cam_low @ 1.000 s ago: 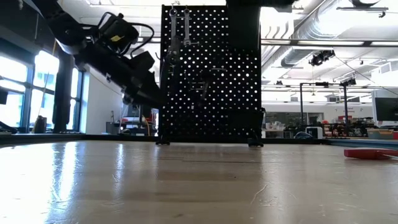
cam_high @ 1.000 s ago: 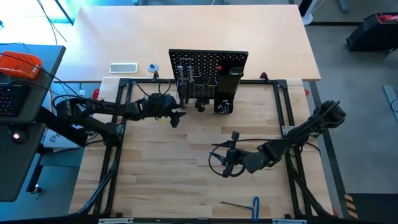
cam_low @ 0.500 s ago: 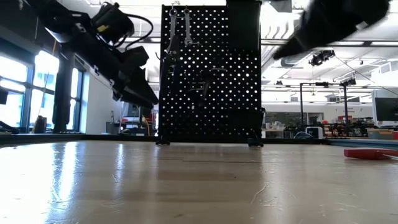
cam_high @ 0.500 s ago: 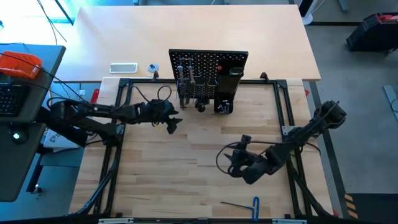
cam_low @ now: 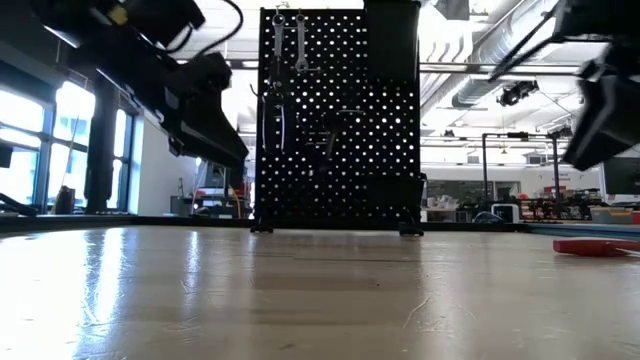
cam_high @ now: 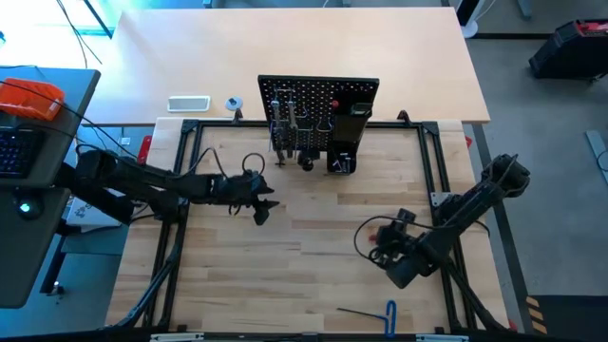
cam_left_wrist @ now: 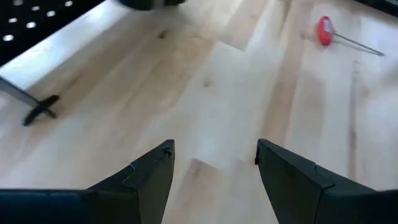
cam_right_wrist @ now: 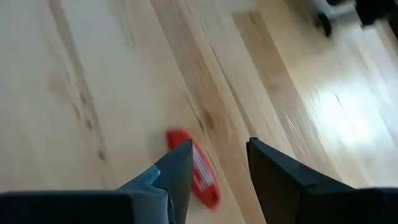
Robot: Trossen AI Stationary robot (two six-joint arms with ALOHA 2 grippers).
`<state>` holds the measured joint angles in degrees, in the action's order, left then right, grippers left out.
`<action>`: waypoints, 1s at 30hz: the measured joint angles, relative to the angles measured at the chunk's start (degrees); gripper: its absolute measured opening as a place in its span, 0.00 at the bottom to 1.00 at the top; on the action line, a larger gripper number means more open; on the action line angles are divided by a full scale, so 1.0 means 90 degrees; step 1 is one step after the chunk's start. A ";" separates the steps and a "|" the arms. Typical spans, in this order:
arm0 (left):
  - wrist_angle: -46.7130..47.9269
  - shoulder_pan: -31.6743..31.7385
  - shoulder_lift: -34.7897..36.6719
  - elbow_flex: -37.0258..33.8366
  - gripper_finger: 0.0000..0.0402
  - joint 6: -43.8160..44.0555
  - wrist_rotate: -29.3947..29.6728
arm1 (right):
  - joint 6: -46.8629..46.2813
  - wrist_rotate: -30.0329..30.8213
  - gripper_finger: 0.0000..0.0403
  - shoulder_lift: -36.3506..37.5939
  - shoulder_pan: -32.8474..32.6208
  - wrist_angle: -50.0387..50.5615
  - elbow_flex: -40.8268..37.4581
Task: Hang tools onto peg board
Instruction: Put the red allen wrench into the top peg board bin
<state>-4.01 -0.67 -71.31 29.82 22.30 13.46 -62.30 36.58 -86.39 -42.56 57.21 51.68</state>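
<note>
The black peg board stands upright at the table's far side. Silver wrenches and other tools hang on it. A red-handled screwdriver lies on the table, also visible as the screwdriver from the left wrist. My right gripper hovers open above its handle, fingers pointing down and touching nothing; in the high view my right gripper hides it. A blue-handled hex key lies by the near edge. My left gripper stands open and empty in front of the board's left end.
A black tube frame borders the work surface on all sides. The board's box-shaped holder sits on its right part. A white block and a small roll lie behind the board. Bare wood spreads between the arms.
My left gripper has drawn back from the peg board's left end toward the near edge, staying open. My right gripper has swung toward the table's right edge, sunk, and tipped steeply downward over the red-handled screwdriver, staying open.
</note>
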 joint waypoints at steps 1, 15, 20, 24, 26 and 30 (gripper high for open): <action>-0.0015 -0.0171 0.0000 0.0000 0.54 0.0075 0.0121 | -0.0153 -0.0068 0.37 0.0000 -0.0081 0.0195 0.0000; -0.2301 -0.2348 -0.1020 0.0001 0.54 0.0185 0.1231 | -0.0598 -0.0489 0.37 0.0000 -0.0317 0.0071 -0.0466; -0.3764 -0.2702 -0.1966 0.0000 0.54 -0.0166 0.1235 | -0.0878 -0.0713 0.37 0.0000 -0.0226 -0.0779 -0.1106; -0.4631 -0.2818 -0.2757 0.0002 0.54 -0.0147 0.1238 | -0.1148 -0.0475 0.37 -0.0002 -0.0231 -0.1108 -0.1192; -0.5073 -0.2827 -0.3165 0.0002 0.54 -0.0027 0.1244 | -0.1074 -0.0412 0.37 -0.0002 -0.0226 -0.1365 -0.1192; -0.6067 -0.2810 -0.3953 0.0002 0.54 0.0178 0.1251 | -0.0903 -0.0333 0.37 -0.0002 -0.0096 -0.1699 -0.1192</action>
<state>-58.62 -25.95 -106.88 29.85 23.90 24.72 -70.42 33.58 -86.41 -43.43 41.92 40.95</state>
